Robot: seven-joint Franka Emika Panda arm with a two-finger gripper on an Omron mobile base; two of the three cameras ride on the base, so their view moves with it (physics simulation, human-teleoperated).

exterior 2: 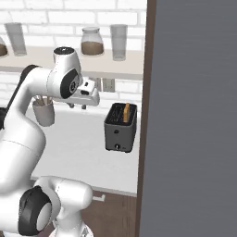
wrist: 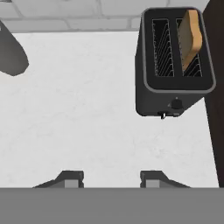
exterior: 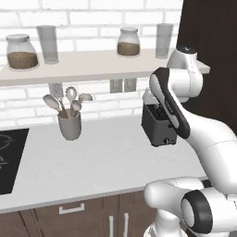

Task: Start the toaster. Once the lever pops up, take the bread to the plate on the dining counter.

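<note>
Nothing is done yet: the bread (wrist: pixel 191 38) sits in the toaster (wrist: pixel 175 65), lever (wrist: pixel 162 115) unpressed; the gripper (wrist: pixel 113 179) hovers released, empty.

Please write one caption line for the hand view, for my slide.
Open gripper above the worktop, toaster ahead with bread standing in one slot.

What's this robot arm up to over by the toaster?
It's hovering above the worktop with its gripper open and empty, a little to the side of the toaster. A slice of bread sits in one slot, sticking out the top. The arm isn't touching the toaster or the bread.
</note>
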